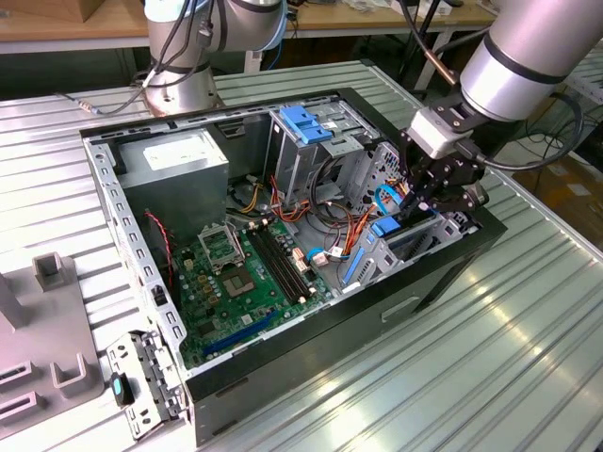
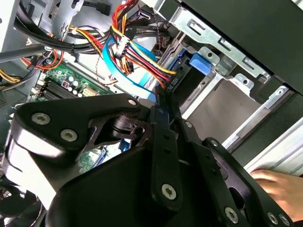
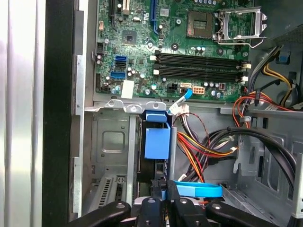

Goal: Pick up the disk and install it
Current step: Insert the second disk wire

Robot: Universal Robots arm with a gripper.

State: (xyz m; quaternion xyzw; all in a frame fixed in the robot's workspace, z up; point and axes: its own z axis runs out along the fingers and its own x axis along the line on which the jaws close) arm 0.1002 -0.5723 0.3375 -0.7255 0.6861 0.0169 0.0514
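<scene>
I have the gripper (image 1: 421, 202) down inside the case (image 1: 311, 363), at the bay (image 1: 400, 247) in the corner farthest from the PSU (image 1: 179, 162). Its jaws are pinched narrow on the disk (image 3: 157, 142), which stands on edge in the bay slot with its blue tab toward the board (image 3: 189, 42); in the second wrist view the fingers (image 2: 163, 118) meet on the thin edge of the disk (image 2: 196, 64). So by my reading the disk is partly seated, not free, and I am holding it while it goes home.

Risks as I judge them:
- The cables (image 2: 137, 52), red, yellow and a flat blue ribbon, hang just beside the bay on the board side. They could get caught between disk and bay wall, or snag a finger.
- The grip is on a narrow edge; any tilt could jam the rails in the slot and the disk could slip in the jaws.
- A hand (image 2: 279, 187) rests near the outer case wall beside the bay, close to the arm. A sudden move there would be a hazard.
- The cage (image 1: 306, 127) with the blue handle stands between bay and PSU, near the wrist.
</scene>
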